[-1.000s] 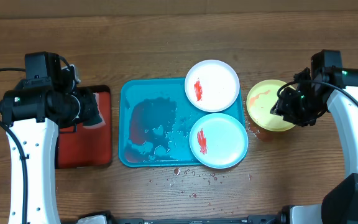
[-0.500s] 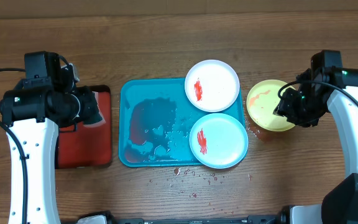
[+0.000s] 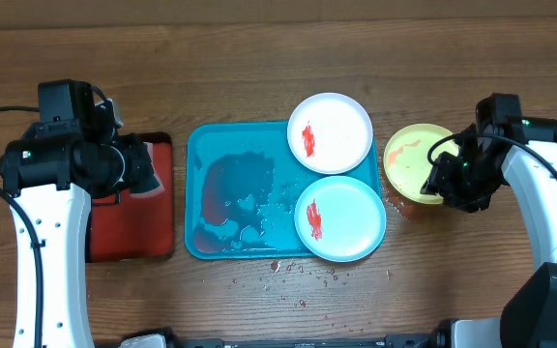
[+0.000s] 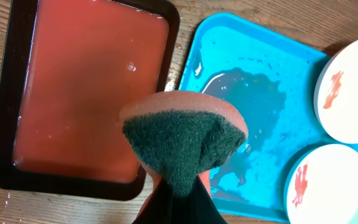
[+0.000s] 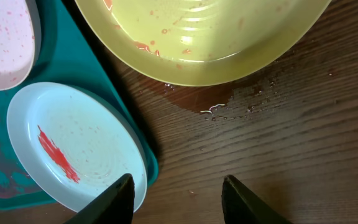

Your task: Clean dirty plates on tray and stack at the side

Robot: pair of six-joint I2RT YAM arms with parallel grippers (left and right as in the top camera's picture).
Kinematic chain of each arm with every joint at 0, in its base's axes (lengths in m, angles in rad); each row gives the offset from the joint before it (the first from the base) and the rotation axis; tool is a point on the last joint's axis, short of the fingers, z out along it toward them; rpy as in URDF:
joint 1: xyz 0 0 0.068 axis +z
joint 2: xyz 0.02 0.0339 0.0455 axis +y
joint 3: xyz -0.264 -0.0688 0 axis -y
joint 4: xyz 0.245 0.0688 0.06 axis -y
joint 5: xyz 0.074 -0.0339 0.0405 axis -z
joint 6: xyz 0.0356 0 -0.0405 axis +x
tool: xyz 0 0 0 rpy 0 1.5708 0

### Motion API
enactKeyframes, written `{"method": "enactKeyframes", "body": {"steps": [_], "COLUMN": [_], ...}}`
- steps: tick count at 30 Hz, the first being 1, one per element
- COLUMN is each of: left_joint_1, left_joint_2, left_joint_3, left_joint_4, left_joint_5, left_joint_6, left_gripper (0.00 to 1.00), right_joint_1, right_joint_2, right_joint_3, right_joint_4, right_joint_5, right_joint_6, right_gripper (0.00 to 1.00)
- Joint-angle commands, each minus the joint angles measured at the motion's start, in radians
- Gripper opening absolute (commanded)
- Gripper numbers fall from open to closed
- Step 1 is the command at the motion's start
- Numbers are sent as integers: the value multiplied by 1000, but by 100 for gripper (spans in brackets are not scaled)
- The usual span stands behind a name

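Note:
The turquoise tray (image 3: 193,193) holds a white plate (image 3: 330,132) and a light-blue plate (image 3: 339,218), each with a red sauce smear. A yellow-green plate (image 3: 416,162) rests on the table right of the tray, faintly smeared. My right gripper (image 5: 178,186) is open and empty, hovering over bare wood between the yellow-green plate (image 5: 216,37) and the light-blue plate (image 5: 73,143). Over the gap between the two trays, my left gripper (image 4: 179,199) is shut on a sponge (image 4: 185,140) with an orange body and green scrub face.
A dark-rimmed red tray (image 3: 129,208) filled with reddish water lies left of the turquoise tray. Murky water pools in the turquoise tray's left half (image 4: 247,93). Sauce specks (image 3: 298,273) dot the table in front of it, and a wet patch (image 5: 229,102) lies beside the yellow-green plate.
My right gripper has drifted slightly toward the table's front beside the yellow-green plate, jaws a touch wider. The left arm and sponge have not moved.

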Motion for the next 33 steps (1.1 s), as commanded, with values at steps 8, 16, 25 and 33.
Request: {"method": "enactKeyframes", "body": {"steps": [8,16,25,33], "left_joint_1": [4,4,-27,-69], "left_joint_2": [-5,-5,-5,10], "left_joint_3": [-4,-4,-4,-4], "left_joint_4": [0,3,12,32], "left_joint_5": [4,4,4,1], "left_joint_6": [-13,-13,-13,-13], "left_gripper": [4,4,4,4], "right_joint_1": [5,5,5,5], "right_joint_2": [-5,-5,-5,-5], "right_joint_3": [-3,-3,-3,-3], "right_joint_4": [7,7,6,0], "right_joint_5": [10,10,9,9], "right_joint_6": [0,0,0,0], "right_gripper": [47,47,48,48]}}
